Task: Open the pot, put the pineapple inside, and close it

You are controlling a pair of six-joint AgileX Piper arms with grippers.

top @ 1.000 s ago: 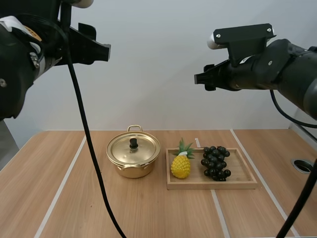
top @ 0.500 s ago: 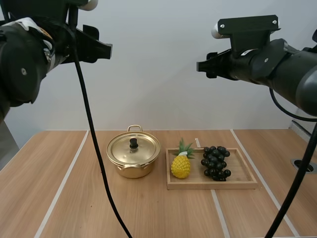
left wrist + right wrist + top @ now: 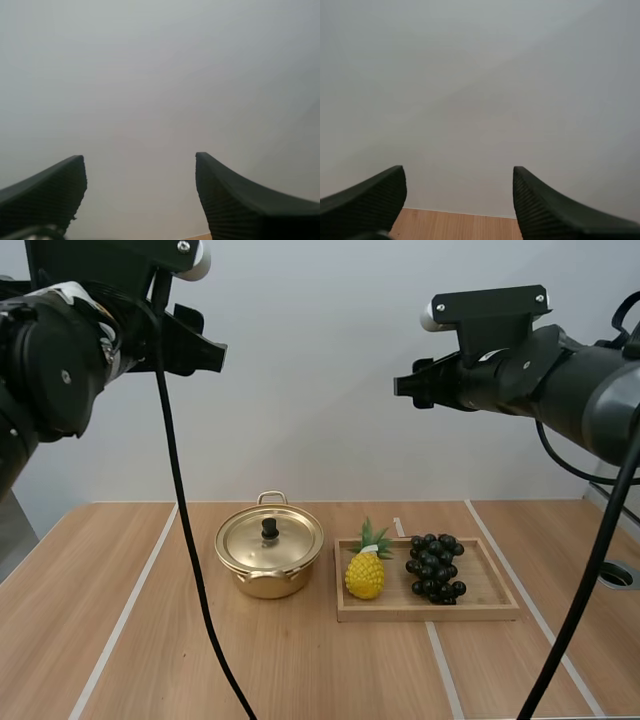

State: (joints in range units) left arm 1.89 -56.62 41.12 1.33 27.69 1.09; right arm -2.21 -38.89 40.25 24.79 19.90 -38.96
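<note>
The left fingers (image 3: 45, 195), spread and empty, hang high over the surface (image 3: 110, 620) at its left side, likely poised to lift the lid (image 3: 270, 537). The closed pot (image 3: 268, 580) sits near the far edge. Beside it the pineapple (image 3: 365, 574) stands on a tray (image 3: 430, 613) with grapes (image 3: 434, 568). The right fingers (image 3: 555, 205) hang spread too. Pale wood below, plain grey wall (image 3: 320, 440) behind.

The pot (image 3: 270, 558) is gold, the pineapple (image 3: 365, 576) yellow, grapes (image 3: 434, 567) near-black, tray (image 3: 492, 592) tan.

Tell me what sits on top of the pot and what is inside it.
A gold lid with a black knob sits closed on the pot. The lid covers the whole opening, so the inside of the pot cannot be seen.
</note>
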